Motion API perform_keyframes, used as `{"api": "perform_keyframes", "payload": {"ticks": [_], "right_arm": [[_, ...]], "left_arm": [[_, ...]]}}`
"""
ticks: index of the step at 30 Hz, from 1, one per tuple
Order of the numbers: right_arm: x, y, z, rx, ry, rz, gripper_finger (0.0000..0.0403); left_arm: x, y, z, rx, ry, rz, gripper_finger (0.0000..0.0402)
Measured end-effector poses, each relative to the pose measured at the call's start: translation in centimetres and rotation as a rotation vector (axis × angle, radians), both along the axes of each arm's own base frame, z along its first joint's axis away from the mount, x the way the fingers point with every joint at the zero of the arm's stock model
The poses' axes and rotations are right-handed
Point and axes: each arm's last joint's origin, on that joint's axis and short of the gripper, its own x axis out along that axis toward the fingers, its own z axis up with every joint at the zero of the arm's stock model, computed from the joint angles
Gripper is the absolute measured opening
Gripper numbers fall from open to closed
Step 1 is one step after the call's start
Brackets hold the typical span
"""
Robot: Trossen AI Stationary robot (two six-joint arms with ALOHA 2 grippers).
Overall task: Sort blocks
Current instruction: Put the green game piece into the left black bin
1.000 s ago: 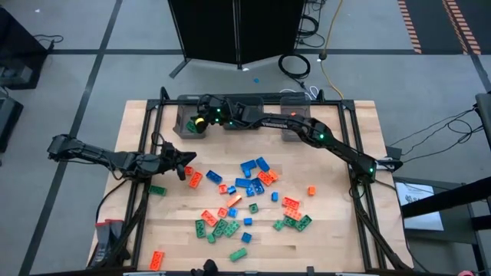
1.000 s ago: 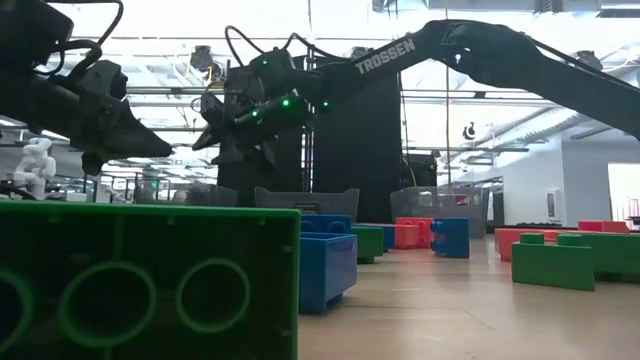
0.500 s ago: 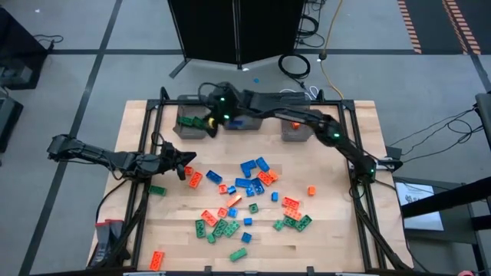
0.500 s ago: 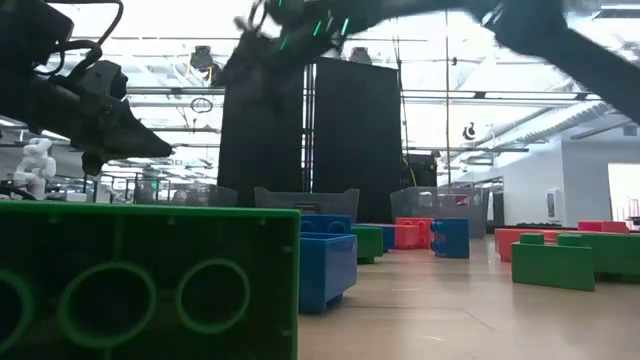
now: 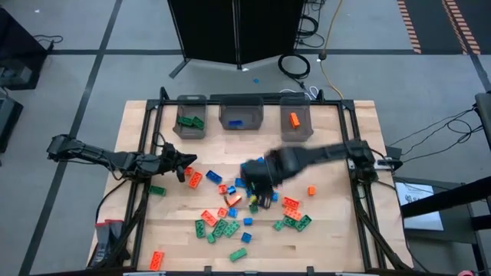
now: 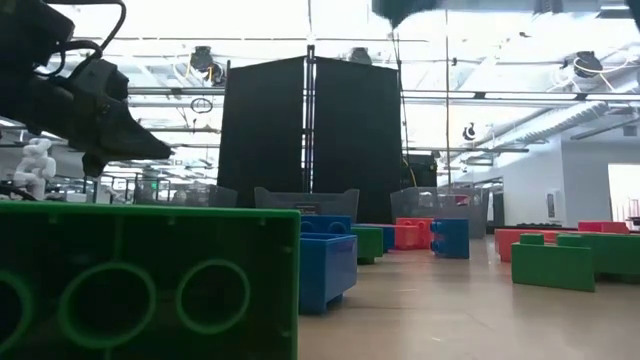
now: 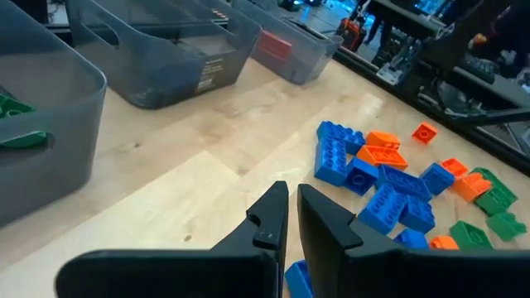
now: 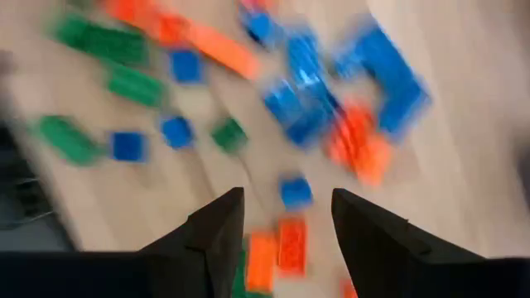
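Loose green, blue and orange-red blocks (image 5: 245, 201) lie scattered on the middle of the wooden table (image 5: 337, 238). My right gripper (image 5: 257, 182) hangs blurred above the pile and points down. The right wrist view shows this gripper (image 8: 286, 207) open, with nothing between its fingers and blocks (image 8: 306, 99) on the table below. My left gripper (image 5: 186, 165) waits at the table's left, shut and empty (image 7: 291, 199), pointing toward the pile.
Three grey bins stand along the far edge: the left one (image 5: 190, 121) holds green blocks, the middle one (image 5: 241, 116) a blue block, the right one (image 5: 294, 119) an orange one. A green block (image 6: 150, 280) lies right in front of the low camera.
My right gripper has swung fast from the left bin at the far edge toward the table's near and right side. It now hangs over the block pile and has tipped over until it points down.
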Motion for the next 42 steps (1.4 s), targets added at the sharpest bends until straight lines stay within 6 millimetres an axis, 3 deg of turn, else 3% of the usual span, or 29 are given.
{"api": "perform_keyframes", "payload": {"ticks": [4, 8, 11, 16, 21, 26, 32, 42], "right_arm": [[-2.4, 4.7, -2.1, -0.024, 0.025, -0.217, 0.0178], [-5.2, 7.7, -5.3, -0.033, 0.147, -0.525, 0.0178], [-6.8, 9.2, -8.0, -0.062, 0.19, -0.801, 0.0178], [-9.1, 11.0, -10.4, -0.122, 0.174, -1.1, 0.0178], [-9.6, 10.7, -11.7, -0.138, 0.225, -1.143, 0.0178], [-8.4, 10.9, -13.7, 0.001, 0.17, -1.159, 0.0178], [-9.7, 10.1, -16.2, -0.094, 0.271, -1.203, 0.0178], [-9.4, 9.8, -16.6, -0.067, 0.263, -1.217, 0.0178]], "left_arm": [[0.0, -0.1, -0.1, -0.01, 0.008, -0.027, 0.0033], [0.1, -0.1, -0.1, -0.015, 0.011, -0.041, 0.0033], [0.1, -0.1, -0.1, -0.014, 0.016, -0.041, 0.0033], [0.1, -0.1, -0.1, -0.014, 0.015, -0.04, 0.0033], [0.1, -0.1, -0.1, -0.014, 0.014, -0.04, 0.0033], [0.1, -0.2, -0.1, -0.019, 0.015, -0.05, 0.0033], [0.1, -0.3, -0.2, -0.036, 0.021, -0.095, 0.0033], [0.1, -0.3, -0.2, -0.041, 0.023, -0.11, 0.0033]]}}
